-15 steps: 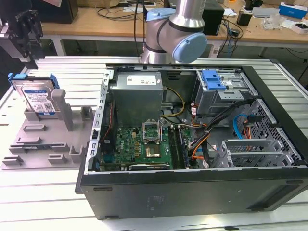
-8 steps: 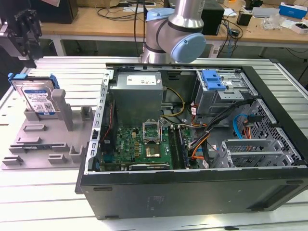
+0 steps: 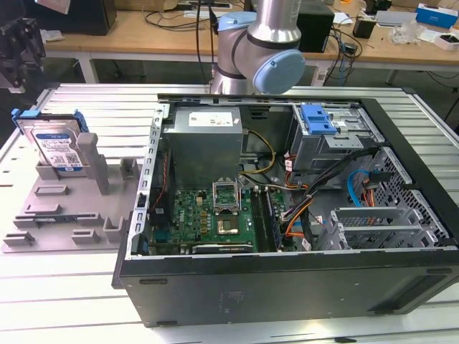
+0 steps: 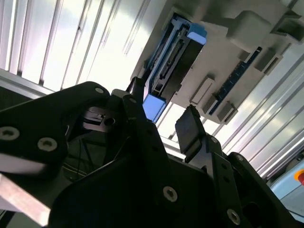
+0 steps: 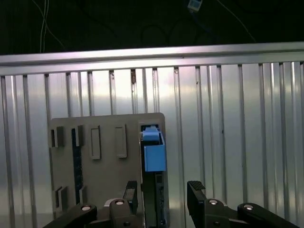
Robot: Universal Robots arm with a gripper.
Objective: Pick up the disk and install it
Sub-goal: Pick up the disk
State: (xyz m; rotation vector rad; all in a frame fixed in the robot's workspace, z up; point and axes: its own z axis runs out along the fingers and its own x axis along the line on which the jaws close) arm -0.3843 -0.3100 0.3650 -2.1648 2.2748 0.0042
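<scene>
Disk (image 3: 51,143) stands leaning in the grey fixture (image 3: 43,215), long axis upright, below the open tool (image 5: 163,191).

A ribbed metal table (image 3: 72,301) is carrying a grey holder (image 3: 43,215), sitting just beside an open computer case (image 3: 287,287).

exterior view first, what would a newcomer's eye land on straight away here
The open computer case dominates the exterior view, its green motherboard bared. At that view's left the blue-framed disk stands propped in a grey holder. In the first wrist view the open hand hangs over the disk.
</scene>
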